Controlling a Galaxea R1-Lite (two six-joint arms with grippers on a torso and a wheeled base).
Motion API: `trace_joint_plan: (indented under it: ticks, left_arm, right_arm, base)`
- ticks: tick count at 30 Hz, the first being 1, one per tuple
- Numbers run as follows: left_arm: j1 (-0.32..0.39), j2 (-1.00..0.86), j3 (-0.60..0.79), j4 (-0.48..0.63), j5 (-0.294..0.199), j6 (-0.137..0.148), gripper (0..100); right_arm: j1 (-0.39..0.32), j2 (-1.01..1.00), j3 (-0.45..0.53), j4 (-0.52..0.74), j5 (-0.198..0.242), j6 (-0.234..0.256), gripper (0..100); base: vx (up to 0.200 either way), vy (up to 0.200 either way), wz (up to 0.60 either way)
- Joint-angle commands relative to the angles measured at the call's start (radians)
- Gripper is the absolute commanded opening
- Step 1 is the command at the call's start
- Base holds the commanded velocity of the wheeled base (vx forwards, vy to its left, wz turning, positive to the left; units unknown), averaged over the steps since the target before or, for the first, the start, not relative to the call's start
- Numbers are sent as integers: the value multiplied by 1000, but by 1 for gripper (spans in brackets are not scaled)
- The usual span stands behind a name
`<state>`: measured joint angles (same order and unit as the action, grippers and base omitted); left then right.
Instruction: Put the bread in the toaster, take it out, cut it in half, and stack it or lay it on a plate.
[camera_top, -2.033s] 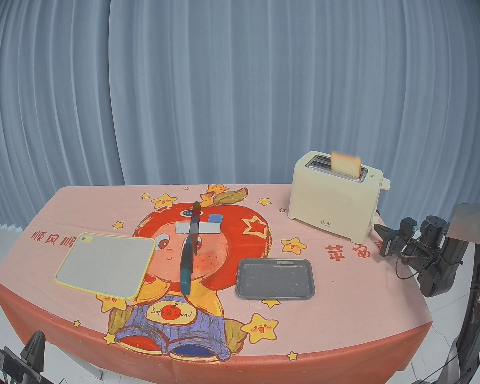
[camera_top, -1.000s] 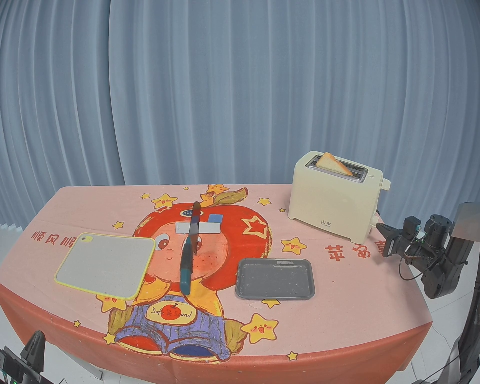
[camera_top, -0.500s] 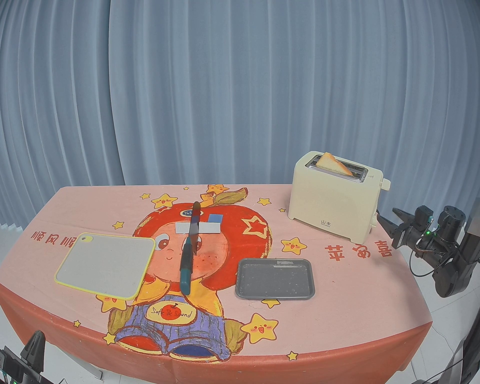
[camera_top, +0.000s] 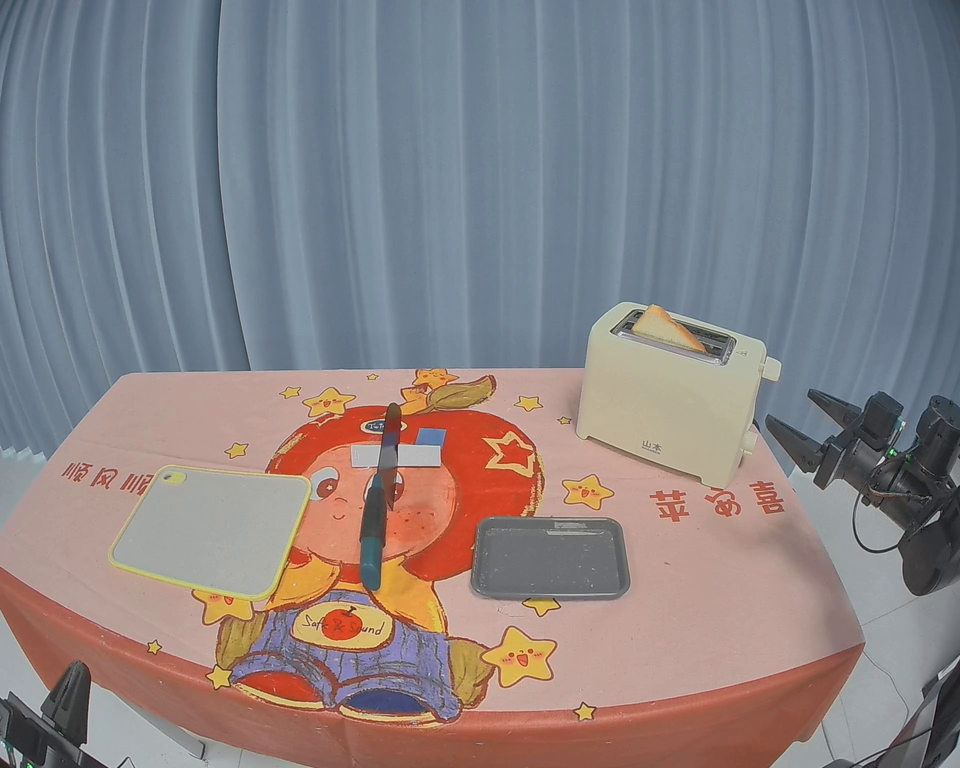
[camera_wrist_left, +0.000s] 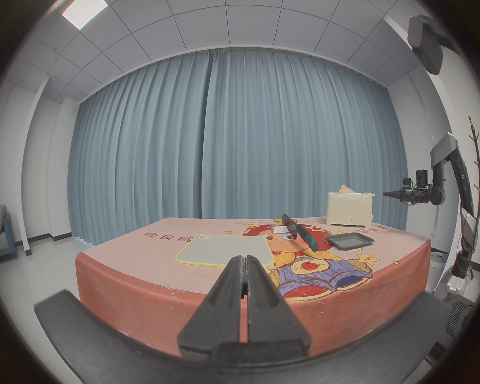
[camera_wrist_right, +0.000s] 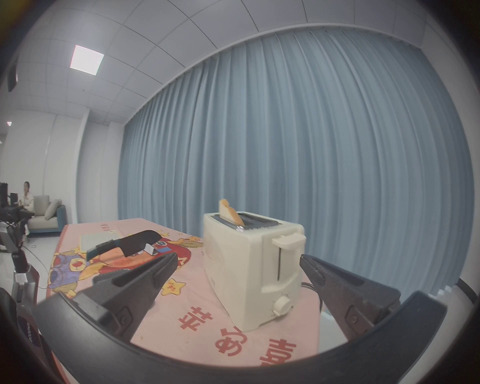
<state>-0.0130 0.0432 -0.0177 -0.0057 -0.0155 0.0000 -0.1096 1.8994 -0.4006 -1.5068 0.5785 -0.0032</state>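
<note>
Right gripper (camera_top: 790, 411) has risen and pulled back from the toaster (camera_top: 663, 400). It now sits off the table's right edge, level with the toaster's lever side, with jaws spread wider than before. The bread (camera_top: 668, 326) jumped 2 s ago and now leans tilted in the slot. Left gripper (camera_wrist_left: 245, 260) is low at the near edge, jaws pressed together. A knife (camera_top: 378, 490) lies between the cutting board (camera_top: 210, 530) and the grey tray (camera_top: 550, 557).

bread (camera_top: 668, 326): perhaps lower half hidden in toaster (camera_top: 662, 400) slot | left gripper (camera_top: 72, 680): mostly cut off at head view's corner
</note>
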Motion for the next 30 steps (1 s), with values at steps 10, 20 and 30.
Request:
trace_joint_plan:
  ticks: [10,20,30]
  left_arm:
    - [-1,1,18,0,0,0,0]
    - [-1,1,18,0,0,0,0]
    - [-1,1,18,0,0,0,0]
  right_arm:
    - [1,-154,-303,482,35,-38,100]
    - [41,-169,-477,746,46,-92,100]
    - [73,-157,-613,876,46,-109,100]
  base:
    - [0,0,0]
    - [0,0,0]
    - [0,0,0]
